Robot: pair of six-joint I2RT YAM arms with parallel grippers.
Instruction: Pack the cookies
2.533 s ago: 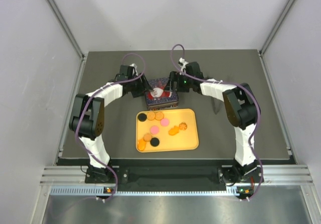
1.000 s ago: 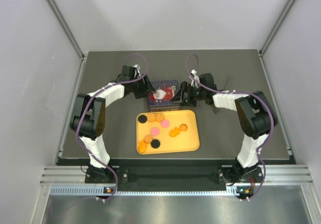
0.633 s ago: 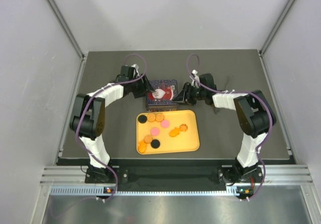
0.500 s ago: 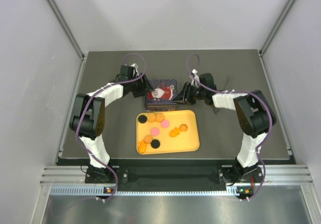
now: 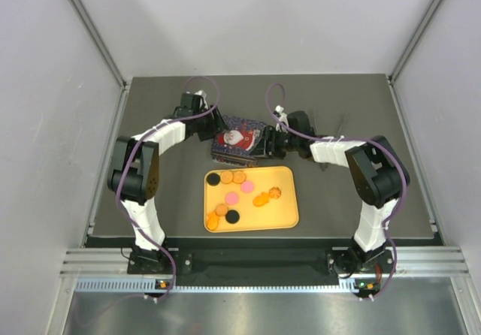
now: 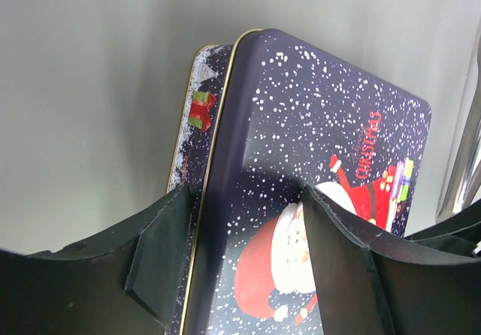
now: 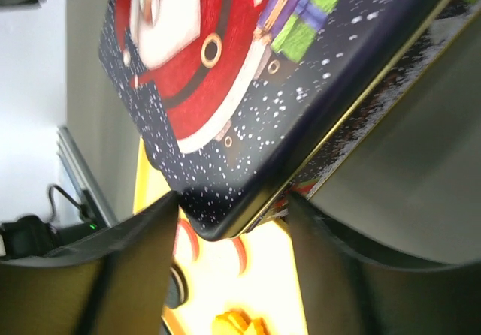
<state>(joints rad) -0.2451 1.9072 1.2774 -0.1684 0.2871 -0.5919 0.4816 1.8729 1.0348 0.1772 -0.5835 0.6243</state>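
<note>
A dark blue Christmas tin (image 5: 237,143) with a Santa lid sits skewed behind the yellow tray (image 5: 286,202). My left gripper (image 5: 216,134) pinches its left edge. In the left wrist view one finger lies on the lid (image 6: 316,147) and the other sits outside the side wall. My right gripper (image 5: 263,146) is closed on the tin's near right corner (image 7: 225,215), touching both lid and base. The cookies (image 5: 233,194), orange, pink and black rounds, lie loose on the tray; an orange one (image 7: 237,324) shows below the right jaws. Inside the tin is hidden.
The tray (image 7: 259,275) lies just in front of the tin, close under my right gripper. Grey walls stand left, right and behind the dark table (image 5: 346,110). A thin dark object (image 5: 325,162) lies on the table beneath the right forearm.
The tin has shifted left and turned askew, with the right gripper moving along with it. The right gripper has come in onto the tin's corner.
</note>
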